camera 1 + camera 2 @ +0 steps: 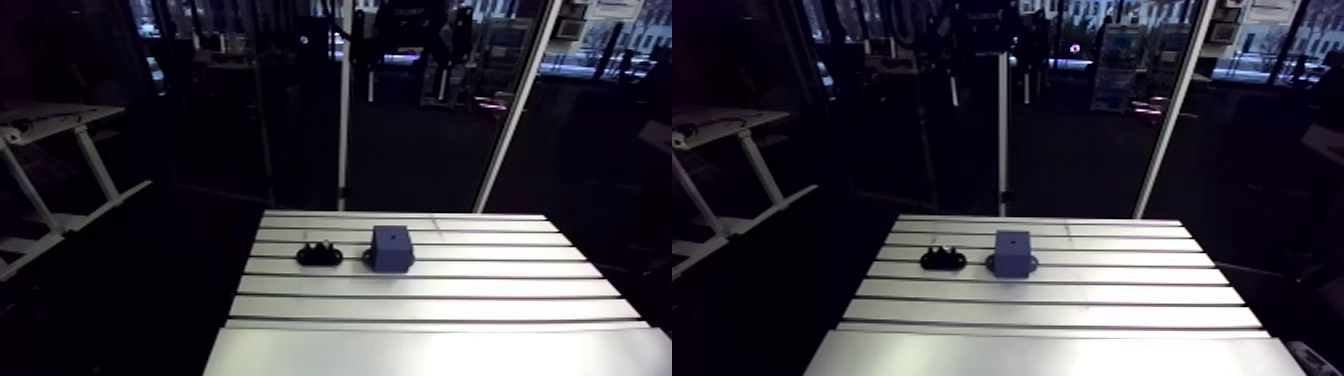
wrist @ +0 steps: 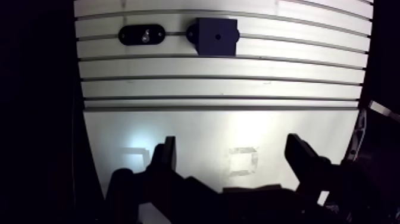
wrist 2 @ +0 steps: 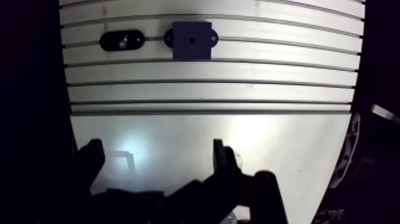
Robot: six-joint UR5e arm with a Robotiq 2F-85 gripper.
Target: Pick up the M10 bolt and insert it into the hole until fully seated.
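- Table (image 1: 430, 310): slotted, and all the work sits on its far half.
- My end effector (image 2: 233, 161): fingers spread wide, holding nothing, hovering over the near part.
- Blue block (image 1: 392, 248): hole (image 2: 218, 36) on top, just right of the holder.
- Black holder (image 1: 319, 255): the M10 bolt (image 2: 144, 36) looks parked in it, untouched. So I'm at the reach step; next up is heading far-left and lining up over the bolt.

I see the table (image 1: 430, 300) bright amid darkness, with glare washing out its near edge. In the wrist view two bright patches sit there, the gripper (image 2: 232, 143) is a dark silhouette, and the slots (image 2: 220, 77) bow.
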